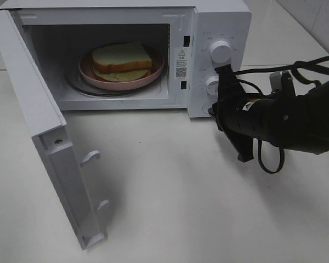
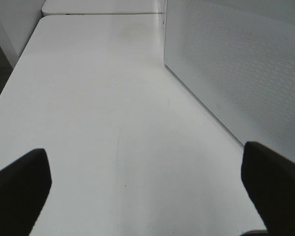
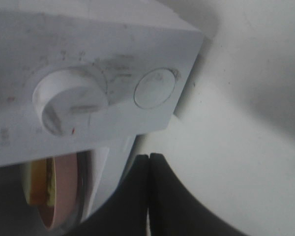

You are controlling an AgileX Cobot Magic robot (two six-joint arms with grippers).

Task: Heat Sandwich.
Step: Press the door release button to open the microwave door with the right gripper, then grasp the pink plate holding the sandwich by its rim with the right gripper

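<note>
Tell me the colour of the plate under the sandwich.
Pink plate, clearest in the exterior high view.

A robotics lab: microwave (image 1: 230, 27) on a plain white table (image 1: 181, 192), cabled black robot arm (image 1: 296, 118) beside it.

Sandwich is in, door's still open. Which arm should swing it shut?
Left, probably: the left gripper, open, hovers beside the outer face of the door, ready to push. The right gripper is shut, over at the lower knob.

Microwave (image 1: 230, 22) frame sticker (image 1: 181, 61) — warning triangle, QR code — lettering too small to read.
</note>
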